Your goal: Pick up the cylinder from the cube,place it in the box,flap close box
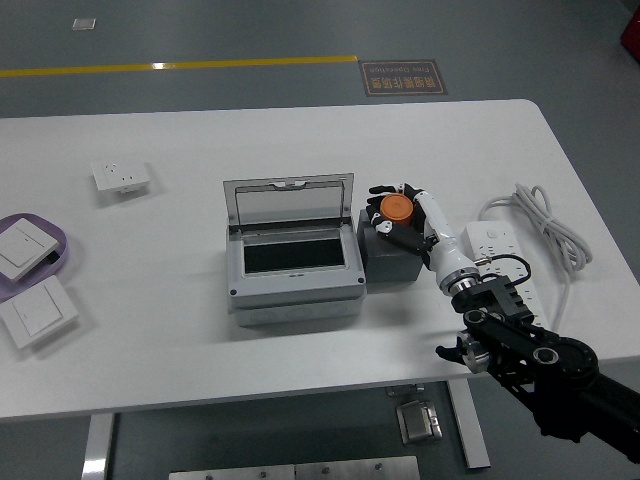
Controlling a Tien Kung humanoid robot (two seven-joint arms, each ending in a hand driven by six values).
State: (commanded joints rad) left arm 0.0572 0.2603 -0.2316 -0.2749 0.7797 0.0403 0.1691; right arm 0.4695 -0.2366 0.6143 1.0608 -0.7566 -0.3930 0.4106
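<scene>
Right of centre in the frame, my right hand [398, 218] closes its fingers around the orange cylinder [396, 209] atop the grey cube [392, 259], just right of the open-lidded box [294, 262].

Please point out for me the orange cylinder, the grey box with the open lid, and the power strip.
orange cylinder [396, 209], head view, on its round top face
grey box [296, 288], head view, on its front rim
power strip [493, 240], head view, on its white upper end
</scene>
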